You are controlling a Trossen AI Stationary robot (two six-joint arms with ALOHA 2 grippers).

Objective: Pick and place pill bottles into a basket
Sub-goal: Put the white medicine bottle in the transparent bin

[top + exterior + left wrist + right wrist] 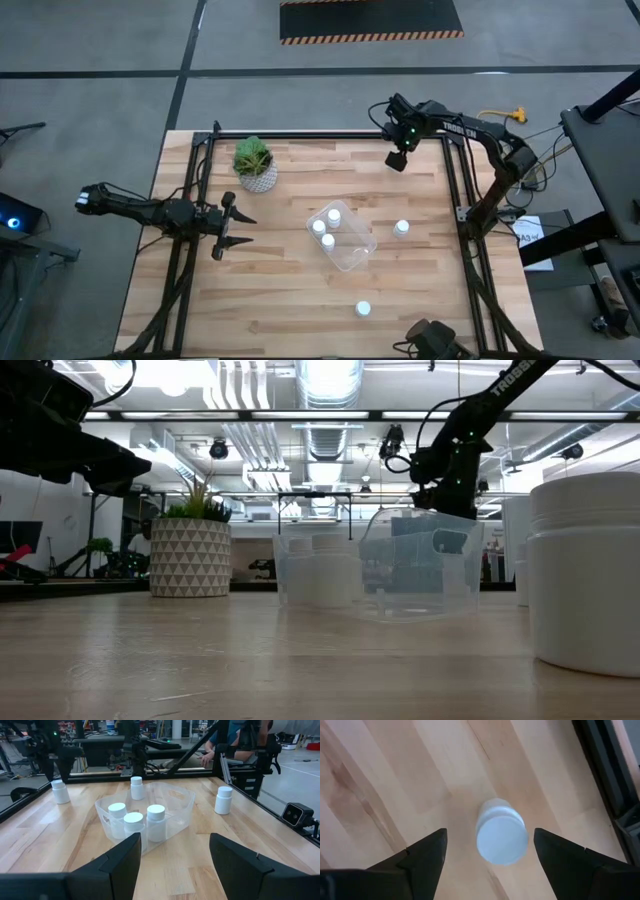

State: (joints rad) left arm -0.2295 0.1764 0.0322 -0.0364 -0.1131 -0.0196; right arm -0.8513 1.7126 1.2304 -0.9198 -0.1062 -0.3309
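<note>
Right gripper (pixel 396 160) hangs at the table's one o'clock corner, fingers spread wide and empty, directly above an upright pill bottle (pixel 501 836) that shows between them in the right wrist view. Three bottles (pixel 135 821) stand inside the clear basket (pixel 355 250) near the table's centre. Another bottle (pixel 401 228) stands just beside the basket at three o'clock, and one (pixel 363 309) stands well apart at six o'clock. Left gripper (pixel 229 232), jaws parted and holding nothing, waits at nine o'clock of the basket. A potted plant (pixel 255 163) sits at eleven o'clock.
</note>
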